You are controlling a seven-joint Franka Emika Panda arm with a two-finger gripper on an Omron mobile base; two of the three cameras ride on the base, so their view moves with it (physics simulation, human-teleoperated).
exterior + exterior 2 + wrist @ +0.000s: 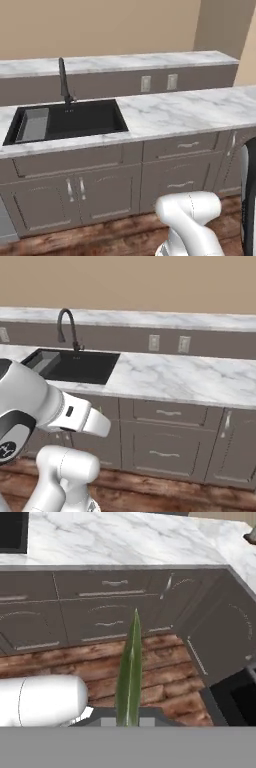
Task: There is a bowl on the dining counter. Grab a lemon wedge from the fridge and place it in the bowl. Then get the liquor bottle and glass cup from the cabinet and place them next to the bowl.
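where the beige wall ends, a raised marble ledge, taken as the dining counter, runs the full width behind the work area; its grey-brown front faces the robot. below and in front of it lies the lower marble counter, also seen in the right base view and along the top of the hand view.

grey-brown lower cupboards with drawers and slim silver handles sit under this counter. wood plank floor at their foot.

black sink is set into the counter's left part, with a grey insert in its left end. the white arm rises in the foreground of both base views.

dark gooseneck faucet stands at the back edge of the sink. two pale wall outlets sit side by side on the ledge's front, right of the faucet.

hand view: a thin olive-green sliver, read as the lemon wedge seen edge-on, stands up from the bottom centre. the jaws are closed on its lower end. the wedge is off any surface, with floor and cupboard fronts behind it, well apart from the dining counter.

small dark shape on the counter at the top right edge of the hand view; too cut off to identify.
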